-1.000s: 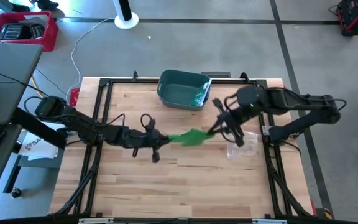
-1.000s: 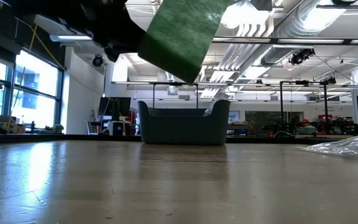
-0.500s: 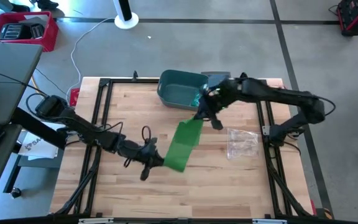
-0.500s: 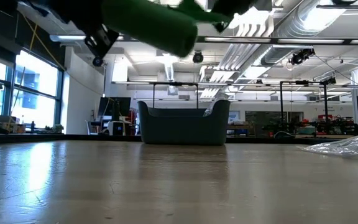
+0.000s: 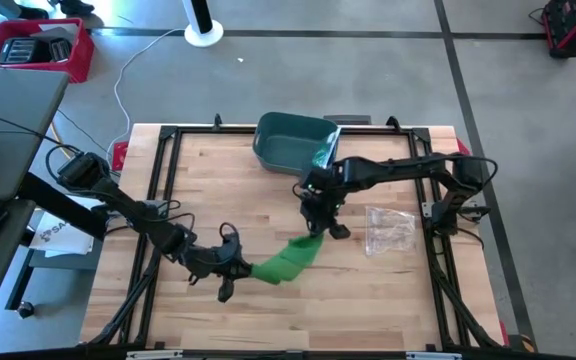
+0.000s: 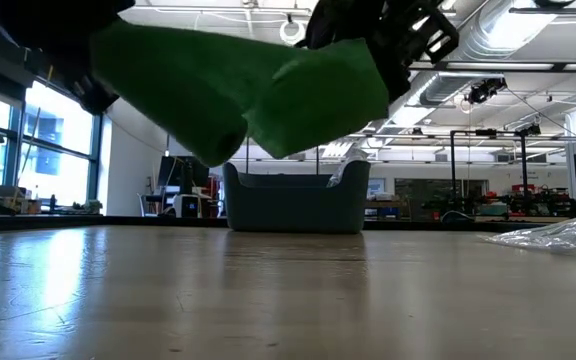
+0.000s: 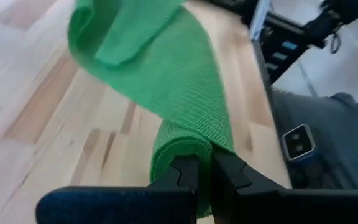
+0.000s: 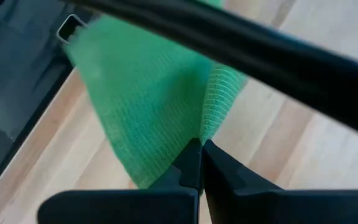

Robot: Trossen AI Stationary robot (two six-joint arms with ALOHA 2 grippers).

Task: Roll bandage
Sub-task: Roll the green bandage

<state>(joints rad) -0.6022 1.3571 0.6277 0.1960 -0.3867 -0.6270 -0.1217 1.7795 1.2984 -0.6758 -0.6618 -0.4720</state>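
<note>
The left gripper sits over the near-left part of the table, its fingers pressed together on the rolled end of the green bandage. In the left wrist view the bandage leaves the clamped tips as a tight tube and widens into a loose, folded band running away over the wood. To the right, near the table's middle, the right gripper points down and pinches the other end of the strip; its fingers are closed, with the mesh fanning out from between them.

The high view shows the strip hanging slack between the two grippers, sloping from the right one toward the left one. The low view shows what the overhead cannot: the bandage is held clear above the tabletop, touching nothing below it. It also shows the teal bin standing at the far edge, and a crumpled clear plastic bag lying on the wood at the right, just beyond the right gripper.
</note>
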